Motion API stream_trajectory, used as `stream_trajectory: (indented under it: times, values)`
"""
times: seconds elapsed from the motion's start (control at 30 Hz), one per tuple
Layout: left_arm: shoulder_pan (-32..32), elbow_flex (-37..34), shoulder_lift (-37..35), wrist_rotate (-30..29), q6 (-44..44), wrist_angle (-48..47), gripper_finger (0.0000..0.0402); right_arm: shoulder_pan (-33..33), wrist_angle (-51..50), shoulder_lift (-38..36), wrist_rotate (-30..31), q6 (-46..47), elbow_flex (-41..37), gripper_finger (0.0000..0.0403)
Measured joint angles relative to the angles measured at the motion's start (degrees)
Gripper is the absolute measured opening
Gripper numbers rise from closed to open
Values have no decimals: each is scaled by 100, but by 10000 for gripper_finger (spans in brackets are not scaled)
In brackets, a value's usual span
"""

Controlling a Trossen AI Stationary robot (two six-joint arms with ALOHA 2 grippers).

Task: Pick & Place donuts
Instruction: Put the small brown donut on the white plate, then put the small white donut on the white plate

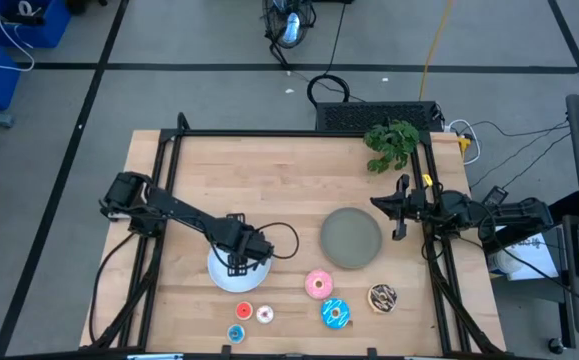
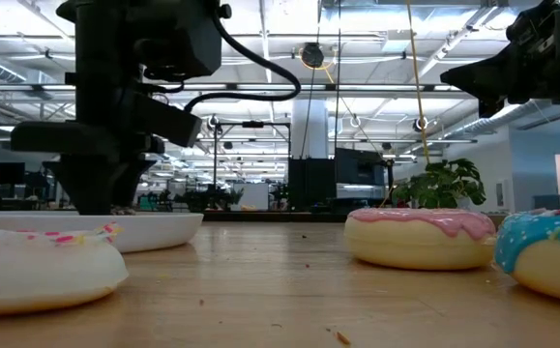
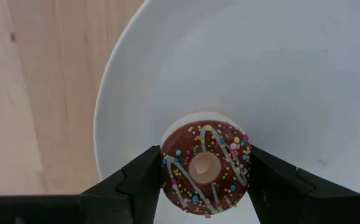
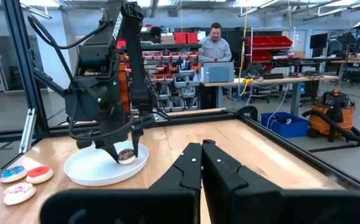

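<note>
over the white plate [image 1: 221,274], near the front left of the worktop [image 1: 269,170], the left gripper [image 3: 204,180] hangs low with its fingers [image 3: 139,180] pinching a tiny brown donut [image 3: 206,168] by its two sides; the left wrist view shows the donut just above or on the plate's floor, and i cannot tell whether it touches. the right gripper [image 4: 201,168] waits at the right edge, beside the grey plate [image 1: 350,238], its fingers pressed together. the other donuts lie along the front of the worktop: pink [image 1: 318,284], blue [image 1: 335,313] and a larger brown one [image 1: 382,297] toward the right, a red one [image 1: 244,309], a white one [image 1: 265,314] and a small blue one [image 1: 237,333] in front of the white plate. the likely risks lie in the release. if the fingers spread while the donut is off the plate, the ring may bounce or roll toward the rim, since it sits nearer the plate's edge than its middle. if the toy sticks to one finger, it could be dragged up and dropped outside the plate as the arm lifts. pushing lower could press the fingers on the plate and shove it into the red and white donuts close by.
</note>
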Motion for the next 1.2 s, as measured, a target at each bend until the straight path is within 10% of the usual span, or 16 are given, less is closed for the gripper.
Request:
stream_trajectory:
  times: [0.63, 1.2]
  values:
    - [-15, 22, -165, -145, 134, -30, 342, 2, 8, 0, -293, 0, 1, 0]
    - [-286, 922, -1010, -218, -209, -596, 308, 2, 10, 0, -284, -22, 1, 0]
